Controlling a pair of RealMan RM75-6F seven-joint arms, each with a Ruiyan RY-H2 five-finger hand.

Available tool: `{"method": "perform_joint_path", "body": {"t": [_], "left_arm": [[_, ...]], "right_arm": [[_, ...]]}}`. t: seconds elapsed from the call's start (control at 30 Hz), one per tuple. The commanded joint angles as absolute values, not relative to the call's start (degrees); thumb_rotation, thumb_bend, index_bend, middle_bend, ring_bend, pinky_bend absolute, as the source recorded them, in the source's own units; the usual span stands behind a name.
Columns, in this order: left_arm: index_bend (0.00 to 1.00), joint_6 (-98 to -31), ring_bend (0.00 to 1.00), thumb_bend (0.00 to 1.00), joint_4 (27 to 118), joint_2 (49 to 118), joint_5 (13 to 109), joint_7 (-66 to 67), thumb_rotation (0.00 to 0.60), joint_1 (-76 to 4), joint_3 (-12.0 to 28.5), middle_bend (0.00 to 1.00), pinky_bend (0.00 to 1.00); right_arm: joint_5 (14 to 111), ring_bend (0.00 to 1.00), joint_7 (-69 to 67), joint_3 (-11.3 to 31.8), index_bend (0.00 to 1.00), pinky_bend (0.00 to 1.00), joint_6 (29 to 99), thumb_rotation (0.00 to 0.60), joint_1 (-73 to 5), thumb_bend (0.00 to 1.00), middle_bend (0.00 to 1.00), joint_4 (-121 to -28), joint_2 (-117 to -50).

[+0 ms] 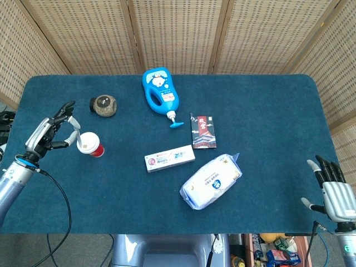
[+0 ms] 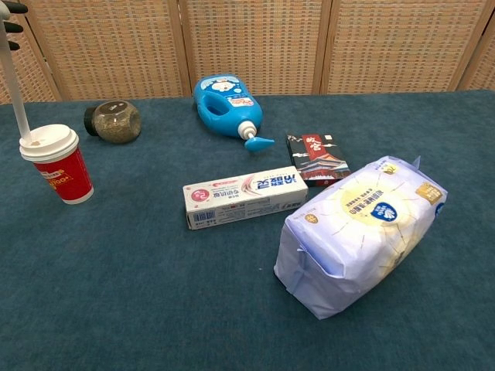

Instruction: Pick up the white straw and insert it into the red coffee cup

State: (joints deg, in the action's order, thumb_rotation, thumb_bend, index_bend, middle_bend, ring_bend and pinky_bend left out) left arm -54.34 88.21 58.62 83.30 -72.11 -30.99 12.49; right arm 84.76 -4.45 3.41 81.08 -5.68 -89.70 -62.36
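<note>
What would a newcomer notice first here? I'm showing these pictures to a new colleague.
Probably the big blue bottle lying at the table's far middle, and the bulky white wipes pack nearest the chest camera. Then, at the left edge, the left robot hand holding a white straw upright at the lid of the red coffee cup.

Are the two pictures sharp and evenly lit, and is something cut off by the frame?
Head view: sharp, soft even light, faint shadows, no glare; the right hand sits at the frame corner. Chest view: sharp too, but the left hand holding the white straw is cropped at the top-left edge.
</note>
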Motion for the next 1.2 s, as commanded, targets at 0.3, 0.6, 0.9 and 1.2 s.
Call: {"method": "perform_joint_path", "body": {"t": [0.3, 0.6, 0.9, 1.2], "left_arm": [[0.57, -55.13, 0.00, 0.47, 87.15, 59.83, 83.90, -72.72, 0.600, -31.71, 11.60, 0.00, 0.00], [0.57, -55.86, 0.00, 0.47, 85.88, 61.26, 83.37, -71.71, 0.600, -31.98, 11.16, 0.00, 0.00], [0.56, -56.22, 0.00, 0.47, 84.38, 61.75, 84.02, -74.01, 0.600, -31.89, 10.18, 0.00, 0.00], [0.57, -56.55, 0.00, 0.47, 81.31, 63.95, 84.62, -76.41, 0.600, -31.93, 9.02, 0.00, 0.00]], "right_arm": [[84.59, 0.00, -4.68, 3.45, 0.00, 0.00, 81.04, 0.600, -5.68, 0.00, 0.00, -89.57, -62.34], [84.43, 0.00, -4.76, 3.49, 0.00, 0.00, 80.94, 0.600, -5.71, 0.00, 0.00, -89.41, -62.39], [84.38, 0.00, -4.47, 3.44, 0.00, 0.00, 80.84, 0.600, -5.75, 0.00, 0.00, -89.34, -62.54], [84.36, 0.00, -4.37, 3.41, 0.00, 0.00, 80.77, 0.600, -5.77, 0.00, 0.00, -89.28, -62.63]]}}
